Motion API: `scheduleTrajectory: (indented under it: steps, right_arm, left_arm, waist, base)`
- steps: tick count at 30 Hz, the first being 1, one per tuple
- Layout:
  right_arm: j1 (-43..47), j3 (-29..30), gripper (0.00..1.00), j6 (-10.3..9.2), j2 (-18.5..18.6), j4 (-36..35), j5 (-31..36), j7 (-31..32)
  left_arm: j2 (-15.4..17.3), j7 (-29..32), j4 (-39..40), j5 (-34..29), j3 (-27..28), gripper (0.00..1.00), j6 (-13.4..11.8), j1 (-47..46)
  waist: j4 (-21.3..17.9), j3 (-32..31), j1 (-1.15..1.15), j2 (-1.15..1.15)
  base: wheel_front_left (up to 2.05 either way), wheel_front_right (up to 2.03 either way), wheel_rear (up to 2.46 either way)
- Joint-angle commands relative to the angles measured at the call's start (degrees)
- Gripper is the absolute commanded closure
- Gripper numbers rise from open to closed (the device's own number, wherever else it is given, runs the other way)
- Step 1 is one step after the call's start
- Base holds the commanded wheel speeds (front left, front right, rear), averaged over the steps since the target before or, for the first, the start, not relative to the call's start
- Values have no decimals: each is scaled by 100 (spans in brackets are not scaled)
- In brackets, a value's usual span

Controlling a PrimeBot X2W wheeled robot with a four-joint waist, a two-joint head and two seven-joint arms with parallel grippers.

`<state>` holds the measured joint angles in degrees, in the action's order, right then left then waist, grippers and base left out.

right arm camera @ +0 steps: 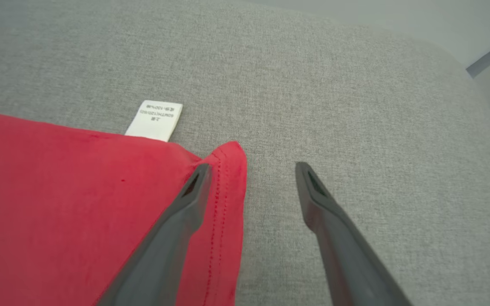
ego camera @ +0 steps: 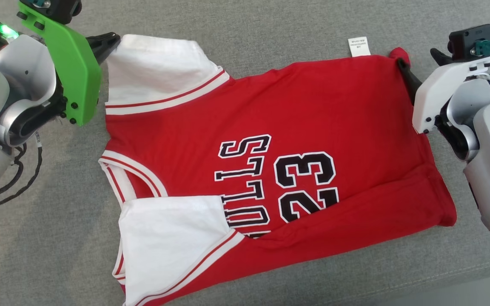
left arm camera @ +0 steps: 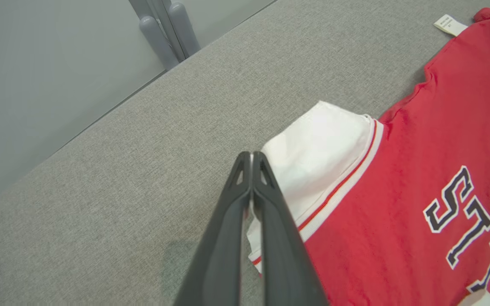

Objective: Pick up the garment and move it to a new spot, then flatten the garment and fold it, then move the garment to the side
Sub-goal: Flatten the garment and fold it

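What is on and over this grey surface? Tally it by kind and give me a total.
Jersey: 1
Care tag: 1
Grippers: 2, the left gripper and the right gripper
Total: 4

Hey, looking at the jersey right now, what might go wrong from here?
1. The open right gripper straddles only a curled corner of the jersey; a grip there may slip.
2. The shut left gripper sits at the white sleeve edge; whether it pinches cloth is unclear, so lifting could skew things.
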<state>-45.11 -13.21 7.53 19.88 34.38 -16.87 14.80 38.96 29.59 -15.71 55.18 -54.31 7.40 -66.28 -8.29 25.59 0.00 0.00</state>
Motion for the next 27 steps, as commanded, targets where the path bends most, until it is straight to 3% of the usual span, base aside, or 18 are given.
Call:
scheduleTrajectory:
  steps: [1,6,7,8,10,12,15,16,17,27]
  right_arm:
    - [-131,-38,0,-9,-28,144,49,-39]
    - [-433,-195,0,-9,-121,722,-38,-167]
    - [-481,-223,27,-9,-121,809,-59,-188]
    - [-531,-274,47,-9,-111,902,-61,-193]
    - [-615,-377,69,-9,-92,1050,-89,-232]
    - [-698,-472,81,-9,-62,1154,-110,-284]
    - [-794,-614,84,-9,-47,1275,-124,-393]
    - [-830,-659,96,-9,-62,1315,-139,-413]
    - [-852,-695,100,-9,-75,1342,-153,-446]
    - [-1076,-899,100,-9,-4,1609,-441,-727]
  left_arm:
    - [61,-36,32,50,-7,100,11,90]
    - [132,-84,107,87,-11,100,12,136]
    - [134,-80,118,81,-18,100,12,138]
    - [133,-51,107,99,-27,100,2,154]
    - [138,-60,123,101,-41,100,2,164]
    - [147,-76,116,104,-48,100,-1,186]
    - [144,-82,98,108,-61,100,-14,219]
    - [143,-88,92,113,-61,100,-17,229]
    - [144,-92,88,119,-62,100,-16,234]
    - [160,-337,24,56,-26,100,-17,221]
  waist:
    - [40,37,0,0]
    - [89,62,0,0]
    - [98,63,0,0]
    - [111,63,0,0]
    - [127,60,0,0]
    - [131,56,0,0]
    - [130,39,0,0]
    - [128,29,0,0]
    - [125,22,0,0]
    - [138,-80,0,0]
  base:
    - [0,0,0]
    - [0,0,0]
    - [0,0,0]
    - [0,0,0]
    - [0,0,0]
    - [0,0,0]
    - [0,0,0]
    - [0,0,0]
    - [0,0,0]
    - [0,0,0]
